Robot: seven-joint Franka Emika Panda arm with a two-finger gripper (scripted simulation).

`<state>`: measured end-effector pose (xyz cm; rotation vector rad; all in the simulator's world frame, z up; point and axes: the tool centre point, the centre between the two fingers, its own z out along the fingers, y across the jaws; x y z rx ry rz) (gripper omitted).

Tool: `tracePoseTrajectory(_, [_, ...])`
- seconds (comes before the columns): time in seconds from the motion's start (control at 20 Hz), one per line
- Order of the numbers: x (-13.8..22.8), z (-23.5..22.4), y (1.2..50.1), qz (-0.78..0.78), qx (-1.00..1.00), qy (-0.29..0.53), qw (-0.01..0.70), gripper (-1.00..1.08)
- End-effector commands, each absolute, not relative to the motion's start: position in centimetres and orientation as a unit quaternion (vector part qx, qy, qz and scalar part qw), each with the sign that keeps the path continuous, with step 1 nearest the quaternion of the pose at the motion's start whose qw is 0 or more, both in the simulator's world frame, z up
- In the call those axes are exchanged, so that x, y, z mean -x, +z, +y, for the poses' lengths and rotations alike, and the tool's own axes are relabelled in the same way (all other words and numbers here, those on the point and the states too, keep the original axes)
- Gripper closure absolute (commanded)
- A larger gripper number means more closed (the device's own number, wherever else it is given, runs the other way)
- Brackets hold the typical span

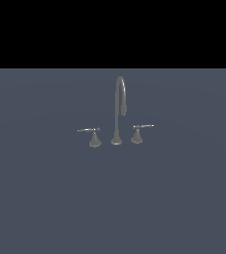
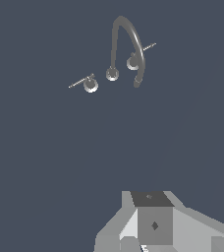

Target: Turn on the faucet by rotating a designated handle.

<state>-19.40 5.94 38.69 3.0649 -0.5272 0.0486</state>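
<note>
The faucet (image 1: 117,111) is a small grey set with a tall gooseneck spout, standing on the flat grey floor. The handle (image 1: 88,130) is the thin lever on the larger cone base at the exterior view's left. The shorter lever with a bright tip (image 1: 143,127) stands at the exterior view's right. In the wrist view the faucet (image 2: 126,47) and the handle (image 2: 81,82) lie far ahead of my gripper (image 2: 153,216). Only grey blocks of the gripper show at the picture's edge. It touches nothing. The arm is out of the exterior view.
The faucet stands alone on a plain grey-blue floor (image 1: 113,198). A black band fills the top of the exterior view.
</note>
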Motion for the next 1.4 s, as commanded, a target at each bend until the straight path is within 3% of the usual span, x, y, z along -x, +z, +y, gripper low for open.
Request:
tracePoseTrajectory(0.0, [18.5,6.8,37.1,-0.195,-0.98,0.015,0.014,1.08])
tracePoseTrajectory(1.35, [7.4,12.6,22.1,-0.431,-0.902,0.006,0.003,1.08])
